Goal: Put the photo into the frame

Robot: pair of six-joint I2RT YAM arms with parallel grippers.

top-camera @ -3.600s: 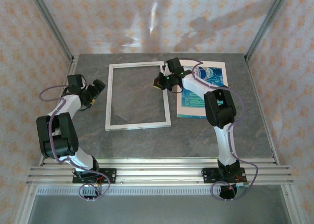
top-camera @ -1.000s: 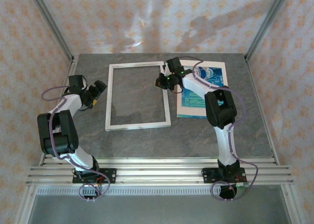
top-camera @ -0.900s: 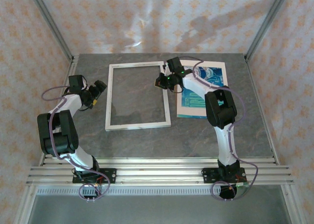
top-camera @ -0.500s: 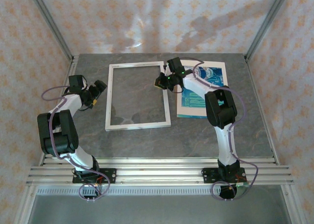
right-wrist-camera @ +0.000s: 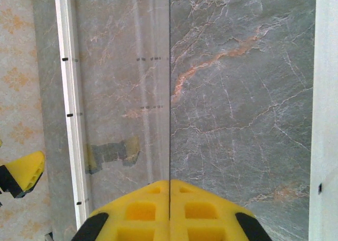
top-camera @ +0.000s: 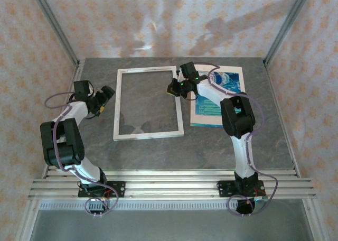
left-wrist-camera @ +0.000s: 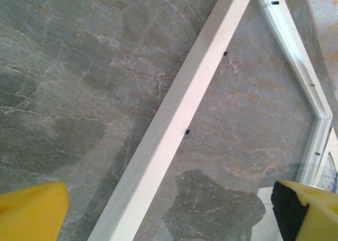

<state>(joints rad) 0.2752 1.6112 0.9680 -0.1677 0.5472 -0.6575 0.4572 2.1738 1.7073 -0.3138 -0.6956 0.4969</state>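
Photo (top-camera: pixel 232 82): lay flat on table (top-camera: pixel 158 156), just right of frame (top-camera: pixel 117 103), outside it, partly under right arm. Frame flat at mid-table, marble visible through opening. Right gripper (top-camera: pixel 172 87) at frame's right rail near far corner, pads pressed together on thin edge of clear pane (right-wrist-camera: pixel 127 93). Left gripper (top-camera: pixel 108 93) spread wide, holding nothing, just left of frame's left rail.

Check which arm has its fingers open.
The left fingers stand wide apart, with the frame's left side seen between them. The right fingers are shut on the edge of a thin clear pane.
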